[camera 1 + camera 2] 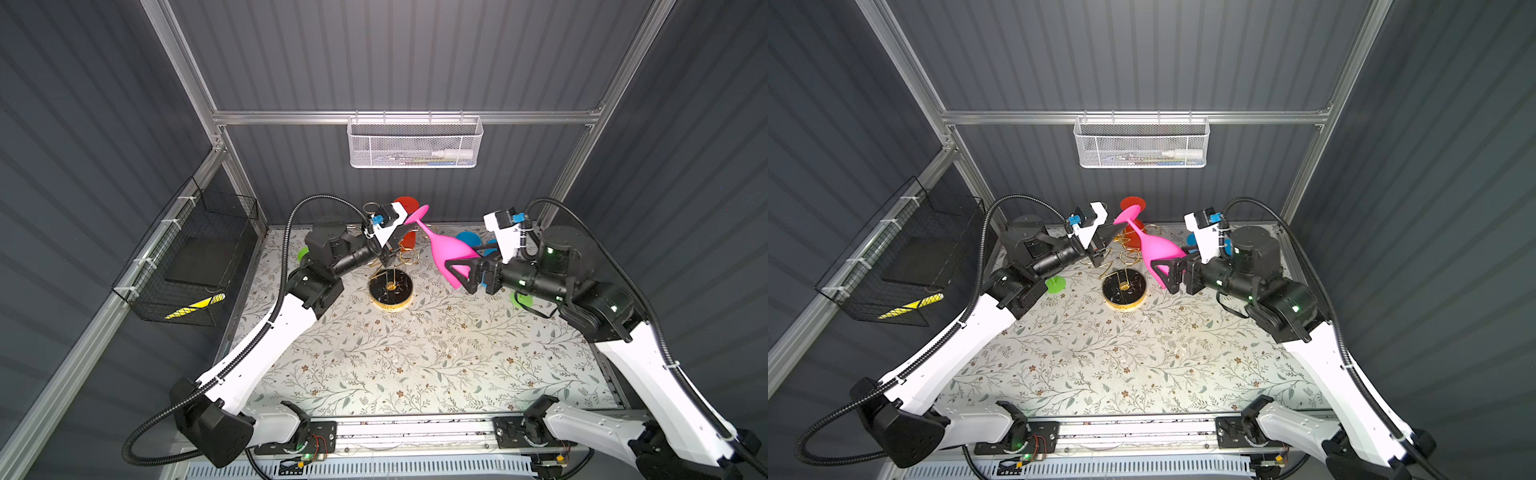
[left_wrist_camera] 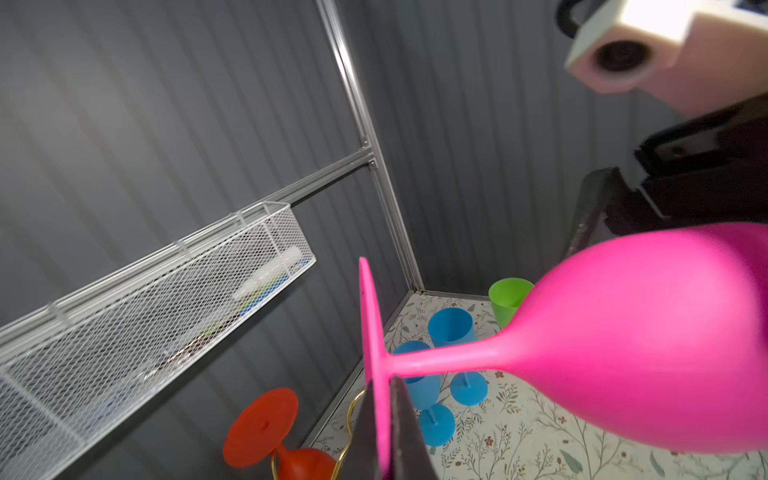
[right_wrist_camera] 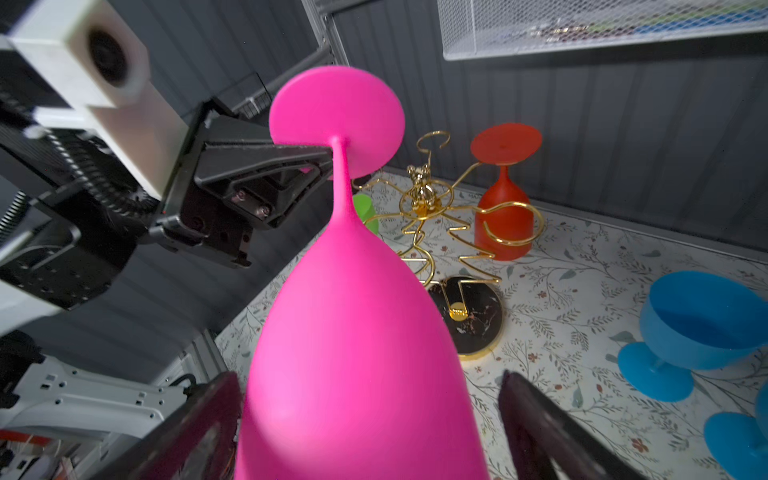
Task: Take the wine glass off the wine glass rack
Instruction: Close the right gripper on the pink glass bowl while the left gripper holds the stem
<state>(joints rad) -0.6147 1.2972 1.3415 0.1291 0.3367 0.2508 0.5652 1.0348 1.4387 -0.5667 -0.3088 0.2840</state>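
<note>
Wine glass (image 1: pixel 446 253): one, pink, held in the air over the back half of the bench (image 1: pixel 415 365), just right of the rack's arms and apart from them.
Long axis: tilted. The foot is turned up toward the back wall and the left arm, and the bowl is turned down toward the right arm, with the mouth aimed down at the bench.
Left gripper (image 1: pixel 406 226): closed tight on the rim of the foot disc — one finger is pressed on each face.
Right gripper (image 3: pixel 370 378): spread wide astride the bowl; a gap is seen between the bowl and one finger, so nothing is clamped.
Wine glass rack (image 1: pixel 390 293): one, gold wire on a round black base, stood mid-bench toward the back edge.
Red glass (image 3: pixel 500 199): one, inverted with the foot up, behind the rack by the back edge; whether it is hung or stood cannot be told.
Blue glasses (image 2: pixel 451 330): two, near the back right corner.
Green glass (image 1: pixel 1054 284): one seen by the left edge, partly hidden under the left arm.
Second green glass (image 1: pixel 521 300): one by the right edge, mostly covered by the right arm.
White mesh basket (image 1: pixel 413 143): one, hung on the back rail.
Black wire basket (image 1: pixel 195 257): one, hung on the left wall.
</note>
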